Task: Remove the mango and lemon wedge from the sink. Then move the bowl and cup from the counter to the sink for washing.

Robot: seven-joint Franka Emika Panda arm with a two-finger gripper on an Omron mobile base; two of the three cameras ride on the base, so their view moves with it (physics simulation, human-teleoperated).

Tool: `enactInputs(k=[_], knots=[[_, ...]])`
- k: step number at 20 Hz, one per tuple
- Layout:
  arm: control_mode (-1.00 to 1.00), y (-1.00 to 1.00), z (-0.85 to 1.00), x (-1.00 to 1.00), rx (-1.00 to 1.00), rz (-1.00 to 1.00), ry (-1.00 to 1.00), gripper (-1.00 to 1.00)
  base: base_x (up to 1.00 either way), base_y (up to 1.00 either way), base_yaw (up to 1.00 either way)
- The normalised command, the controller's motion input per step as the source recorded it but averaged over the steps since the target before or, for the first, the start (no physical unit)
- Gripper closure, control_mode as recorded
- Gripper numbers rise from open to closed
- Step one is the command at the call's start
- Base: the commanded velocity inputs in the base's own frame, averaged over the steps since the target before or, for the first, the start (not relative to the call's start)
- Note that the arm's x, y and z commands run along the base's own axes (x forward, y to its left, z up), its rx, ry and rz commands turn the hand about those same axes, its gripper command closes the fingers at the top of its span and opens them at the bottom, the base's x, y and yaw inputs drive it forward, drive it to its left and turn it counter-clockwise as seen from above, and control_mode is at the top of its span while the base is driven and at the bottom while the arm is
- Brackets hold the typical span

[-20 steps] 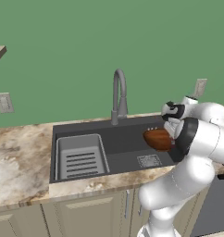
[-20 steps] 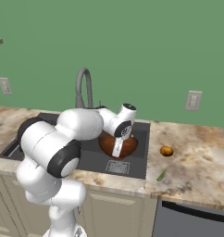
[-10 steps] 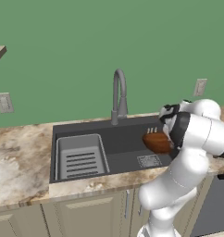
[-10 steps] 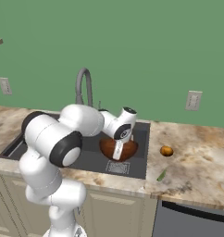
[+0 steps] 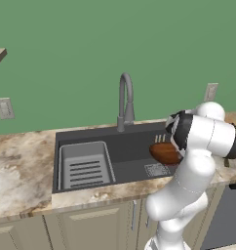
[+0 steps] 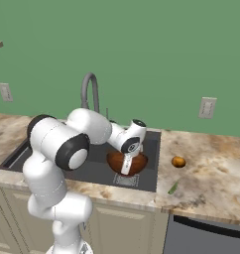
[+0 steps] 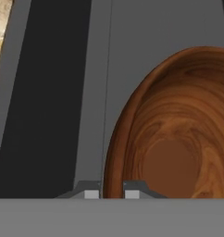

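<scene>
Both fruits already out, my hand (image 6: 126,170), clamped on the bowl's (image 6: 133,163) rim, has carried it lower into the sink (image 6: 150,159) beneath me.

The 2 base views look forward and down at the counter (image 5: 22,171) and green wall, one from behind the arm's left, one from behind its right. Both take in the sink (image 5: 134,146), the faucet (image 6: 90,94) and the bowl (image 6: 127,163); the right one also reaches the counter past the sink. The hand view sits very close, facing along the gripper (image 7: 111,190) into the bowl and sink floor.
</scene>
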Motion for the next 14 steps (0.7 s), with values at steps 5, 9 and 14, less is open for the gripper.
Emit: enactInputs(k=[5, 9, 14], knots=[[-1.00, 0.00, -0.21, 0.04, 0.00, 0.00, 0.00, 1.00, 0.00, 0.00, 0.00], [-1.00, 0.00, -0.20, 0.05, 0.00, 0.00, 0.00, 1.00, 0.00, 0.00, 0.00], [-1.00, -0.01, -0.18, 0.06, 0.00, 0.00, 0.00, 1.00, 0.00, 0.00, 0.00]])
